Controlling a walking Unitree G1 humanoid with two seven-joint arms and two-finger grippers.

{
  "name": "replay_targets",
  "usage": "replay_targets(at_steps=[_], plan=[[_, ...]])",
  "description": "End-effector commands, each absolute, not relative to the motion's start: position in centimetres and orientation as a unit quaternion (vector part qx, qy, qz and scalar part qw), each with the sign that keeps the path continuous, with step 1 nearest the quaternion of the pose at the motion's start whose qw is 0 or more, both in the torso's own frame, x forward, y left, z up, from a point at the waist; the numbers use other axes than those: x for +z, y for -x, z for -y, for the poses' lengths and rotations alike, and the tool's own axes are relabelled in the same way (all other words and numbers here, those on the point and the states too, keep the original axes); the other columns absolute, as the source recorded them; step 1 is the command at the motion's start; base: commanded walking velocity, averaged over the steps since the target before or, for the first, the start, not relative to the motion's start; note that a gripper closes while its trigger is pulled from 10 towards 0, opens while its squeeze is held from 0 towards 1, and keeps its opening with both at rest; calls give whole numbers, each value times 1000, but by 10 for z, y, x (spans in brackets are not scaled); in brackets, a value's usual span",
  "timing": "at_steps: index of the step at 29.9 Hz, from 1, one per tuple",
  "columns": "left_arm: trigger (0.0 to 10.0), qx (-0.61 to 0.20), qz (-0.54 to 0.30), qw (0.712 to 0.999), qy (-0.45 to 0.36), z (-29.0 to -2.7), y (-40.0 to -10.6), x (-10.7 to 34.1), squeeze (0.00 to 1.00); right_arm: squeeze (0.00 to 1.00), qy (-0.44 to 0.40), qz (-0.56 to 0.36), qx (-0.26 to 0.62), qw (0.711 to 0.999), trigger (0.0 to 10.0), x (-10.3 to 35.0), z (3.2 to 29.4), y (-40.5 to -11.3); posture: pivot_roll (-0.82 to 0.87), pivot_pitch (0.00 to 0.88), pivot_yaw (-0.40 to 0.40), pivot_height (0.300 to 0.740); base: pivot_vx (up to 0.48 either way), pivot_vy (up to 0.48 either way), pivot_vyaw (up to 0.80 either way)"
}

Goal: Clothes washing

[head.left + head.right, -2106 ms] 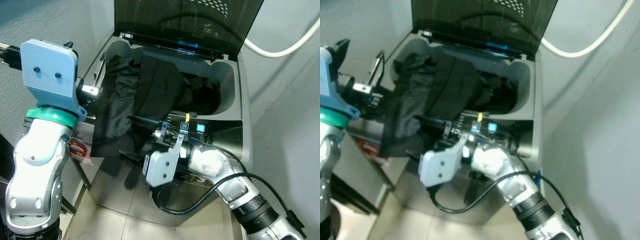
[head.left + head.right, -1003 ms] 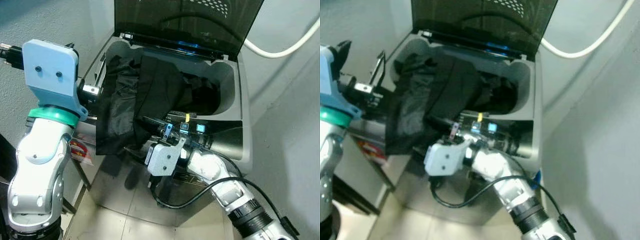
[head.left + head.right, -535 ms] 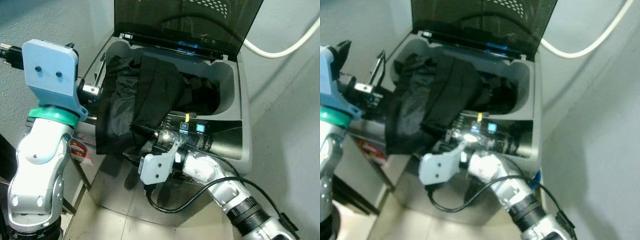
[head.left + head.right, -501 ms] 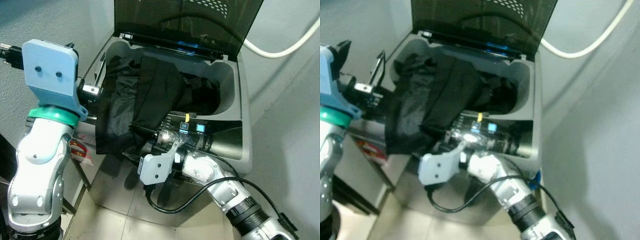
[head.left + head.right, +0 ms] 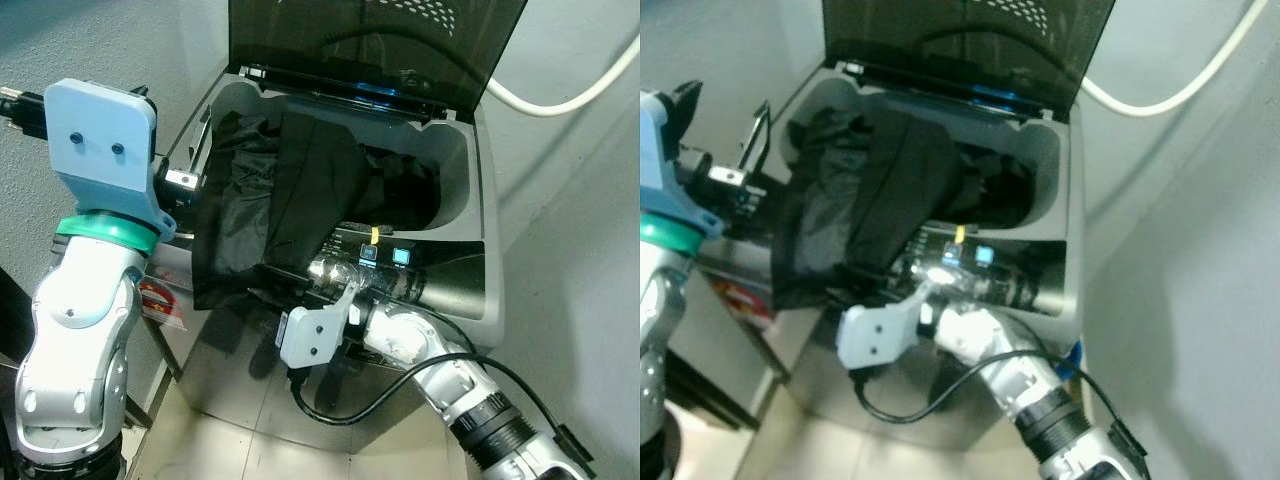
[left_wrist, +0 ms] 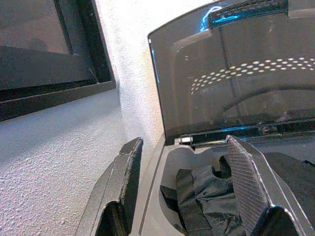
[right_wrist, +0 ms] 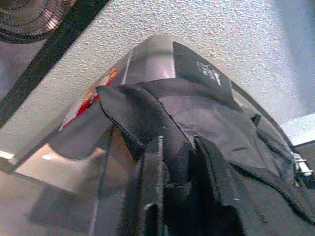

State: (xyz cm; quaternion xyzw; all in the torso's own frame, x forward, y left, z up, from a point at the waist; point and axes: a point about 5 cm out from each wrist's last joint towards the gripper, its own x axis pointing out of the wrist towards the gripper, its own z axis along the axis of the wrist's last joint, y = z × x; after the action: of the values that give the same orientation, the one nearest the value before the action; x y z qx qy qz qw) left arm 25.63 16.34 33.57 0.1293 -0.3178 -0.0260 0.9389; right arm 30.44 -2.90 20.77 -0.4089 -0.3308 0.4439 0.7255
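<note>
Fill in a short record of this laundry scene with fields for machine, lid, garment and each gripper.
machine: grey top-loading washing machine
lid: dark translucent lid, raised
garment: black cloth garment, partly in the tub, draped over the front left rim
right gripper: right gripper pinching the garment's hanging edge
left gripper: left gripper open, held left of the machine, facing the tub

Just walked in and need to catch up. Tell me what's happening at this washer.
The robot is loading laundry into a grey top-loading washing machine whose dark tinted lid stands open. A black garment lies half in the drum, with part draped over the front-left rim. The right gripper has its black fingers closed on a fold of that overhanging cloth at the machine's front. The left gripper is open, held beside the washer's left side and gripping nothing. A white hose runs along the wall behind.
</note>
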Motion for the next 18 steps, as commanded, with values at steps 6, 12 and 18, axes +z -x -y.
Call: replay_targets(at_steps=[6,12,18], plan=[[10000,-32,317,939,-128,-161,-256,334,0,0,434,337,432,715,0,215,34,-310,194,158,-30,740,0,0,0],[10000,-32,317,939,-127,-161,-256,335,0,0,434,368,415,710,0,238,32,-313,189,160,-28,740,0,0,0],[10000,-34,318,939,-123,-159,-258,335,0,0,425,430,378,701,0,287,10,-325,184,161,-30,740,0,0,0]])
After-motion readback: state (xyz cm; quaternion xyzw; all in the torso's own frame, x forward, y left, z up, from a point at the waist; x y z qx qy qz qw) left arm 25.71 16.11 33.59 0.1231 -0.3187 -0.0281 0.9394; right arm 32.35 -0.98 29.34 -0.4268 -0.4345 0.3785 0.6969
